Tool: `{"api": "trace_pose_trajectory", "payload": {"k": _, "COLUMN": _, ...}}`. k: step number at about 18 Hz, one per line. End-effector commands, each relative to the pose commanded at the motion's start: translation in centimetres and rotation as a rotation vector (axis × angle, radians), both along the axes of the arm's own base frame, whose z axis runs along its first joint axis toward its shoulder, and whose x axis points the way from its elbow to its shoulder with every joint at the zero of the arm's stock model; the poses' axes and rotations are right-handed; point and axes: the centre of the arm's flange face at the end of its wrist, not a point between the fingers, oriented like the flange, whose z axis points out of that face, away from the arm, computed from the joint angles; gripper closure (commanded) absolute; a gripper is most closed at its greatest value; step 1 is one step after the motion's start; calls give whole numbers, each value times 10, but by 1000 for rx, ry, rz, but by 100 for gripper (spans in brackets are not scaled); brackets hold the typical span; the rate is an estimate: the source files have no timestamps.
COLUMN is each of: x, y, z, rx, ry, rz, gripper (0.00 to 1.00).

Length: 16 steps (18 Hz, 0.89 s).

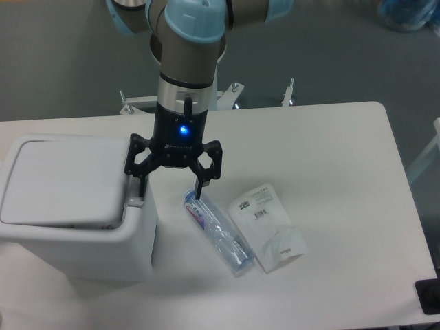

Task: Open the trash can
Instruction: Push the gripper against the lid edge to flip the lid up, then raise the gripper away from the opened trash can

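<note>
The bin sat at the lower left of the frame, lid tilted up a bit; the gripper hung spread open with one finger on the grey tab; a plastic bottle and a labelled bag lay just right of it on the table.

Light was even and fairly bright, falling from overhead. Soft, short shadows lay under the gripper and to its left, beside the trash can. A blue lamp glowed above the gripper. The picture was slightly soft and grainy.
</note>
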Motion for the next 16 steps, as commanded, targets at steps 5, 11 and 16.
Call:
{"api": "trace_pose_trajectory", "payload": {"k": 5, "x": -1, "y": 0, "z": 13, "rx": 16, "ry": 14, "rz": 1, "gripper": 0}}
{"api": "trace_pose_trajectory", "payload": {"k": 11, "x": -40, "y": -19, "z": 73, "rx": 101, "ry": 91, "rz": 73, "gripper": 0}}
{"api": "trace_pose_trajectory", "payload": {"k": 16, "x": -76, "y": -41, "z": 97, "rx": 116, "ry": 148, "rz": 124, "gripper": 0}}
